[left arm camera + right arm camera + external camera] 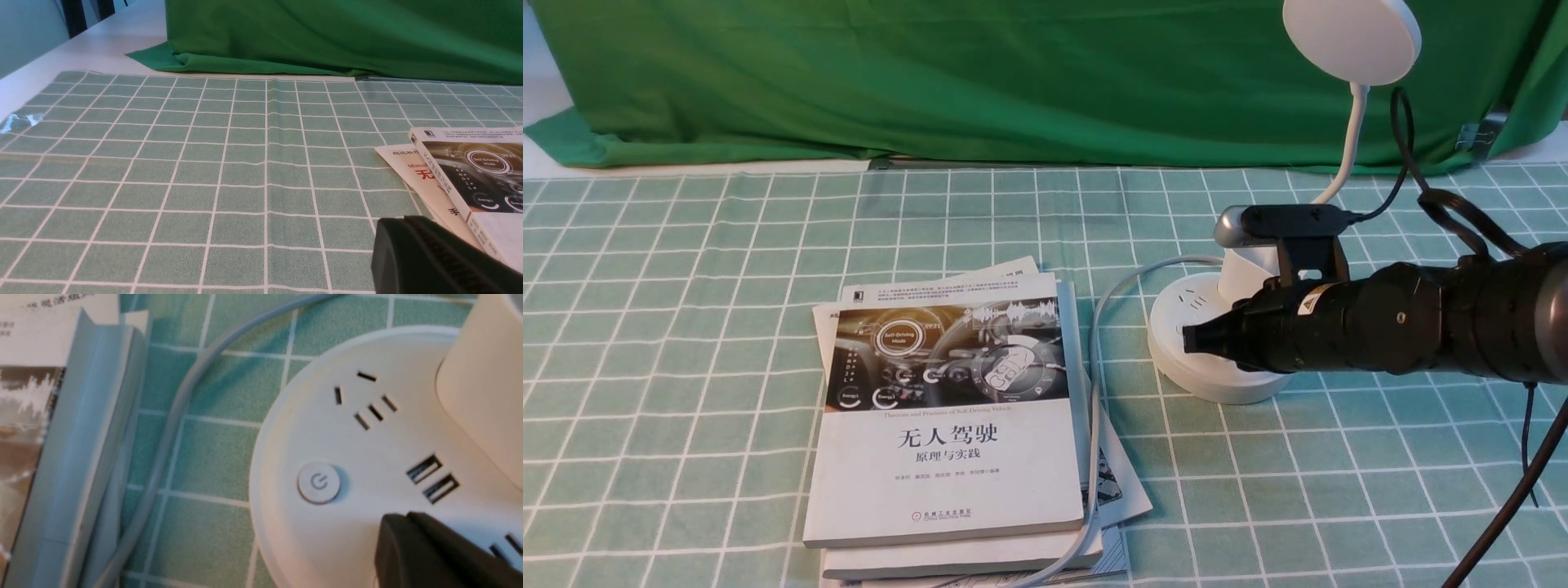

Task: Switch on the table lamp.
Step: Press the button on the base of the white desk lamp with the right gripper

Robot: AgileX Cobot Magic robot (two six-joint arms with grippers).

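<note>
Front view: the table lamp (pixel 1217 363) was recorded on the right half of the checked tablecloth (pixel 686 327). Its round base lay flat just beside a stack of books (pixel 947 441), and its thin neck (pixel 1349 139) rose to the disc head (pixel 1352 37) before the green backdrop (pixel 931 73). A grey cord (pixel 1094 384) was seen curving from the base along the edge of the books. The right gripper (pixel 1194 337) was held tilted down over the base, pointing toward the books, with its fingers drawn together into one tapered tip and nothing between them.

Right wrist view: the tip (pixel 388 528) was seen above the base top, near the round power button (pixel 318 482) but apart from it. Contact with the base could not be determined.

Left wrist view: the left gripper (pixel 408 245) was shown only as a dark corner above bare cloth near the books. Its opening could not be told.
</note>
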